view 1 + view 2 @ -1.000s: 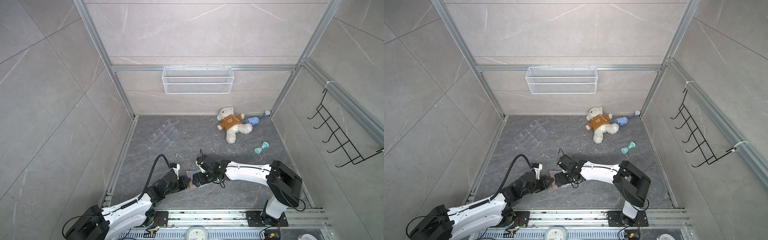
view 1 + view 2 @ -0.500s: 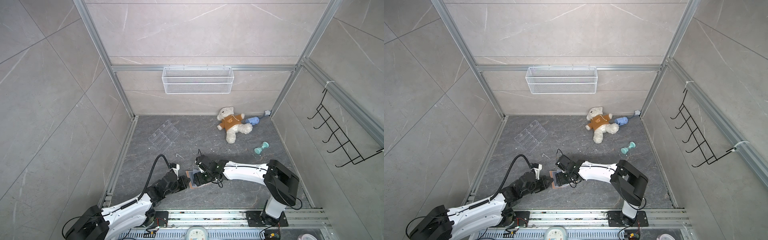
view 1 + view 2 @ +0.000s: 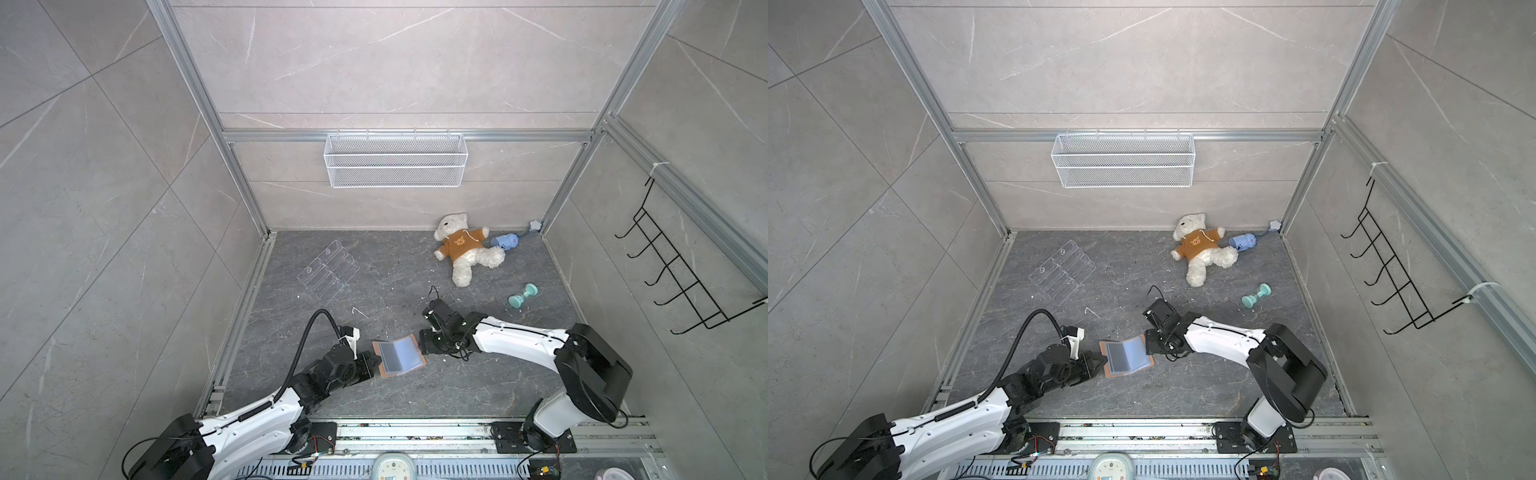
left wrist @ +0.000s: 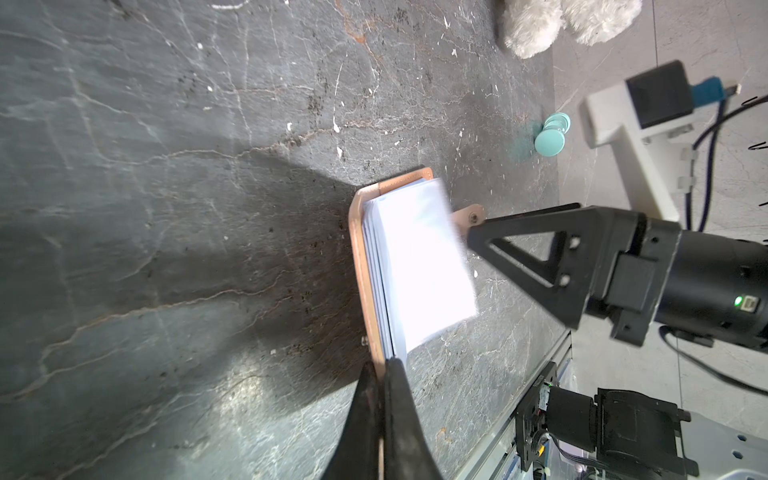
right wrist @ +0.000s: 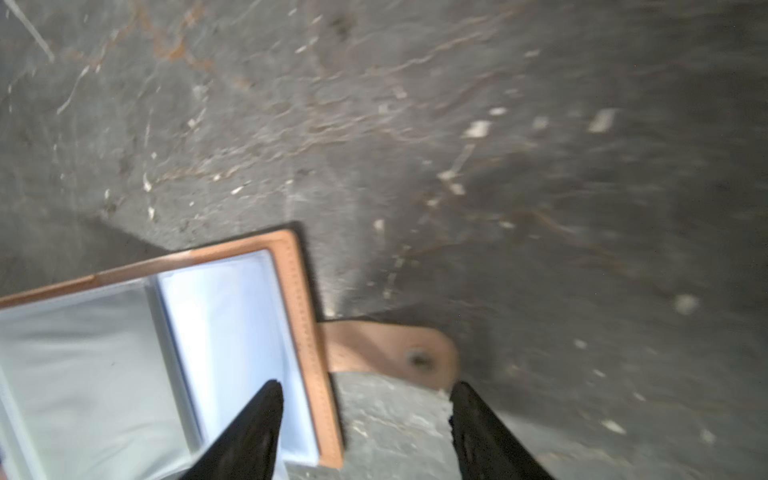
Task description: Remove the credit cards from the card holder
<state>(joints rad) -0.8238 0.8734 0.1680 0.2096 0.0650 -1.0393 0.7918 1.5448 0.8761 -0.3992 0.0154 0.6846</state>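
The card holder point(image 3: 399, 356) point(image 3: 1126, 356) lies open on the dark floor, tan leather with pale blue sleeves point(image 5: 224, 324) facing up. My left gripper point(image 3: 375, 365) point(image 4: 384, 365) is shut on the leather cover edge at the holder's left side. My right gripper point(image 3: 424, 343) point(image 5: 368, 388) is open at the holder's right edge, with one finger over the sleeve and the other past the strap tab point(image 5: 395, 353). The leather edge and strap tab are between its fingers, not gripped. The credit cards are hidden; the sleeves look pale and I cannot tell what they hold.
A clear acrylic rack point(image 3: 328, 274) stands at the back left. A teddy bear point(image 3: 461, 249), a blue bottle point(image 3: 505, 241) and a teal dumbbell point(image 3: 521, 296) lie at the back right. A wire basket point(image 3: 395, 162) hangs on the back wall, hooks point(image 3: 681, 274) on the right wall.
My right gripper has drawn back to the right off the holder, uncovering the sleeves, and its jaws are narrower. The left gripper and holder have stayed put.
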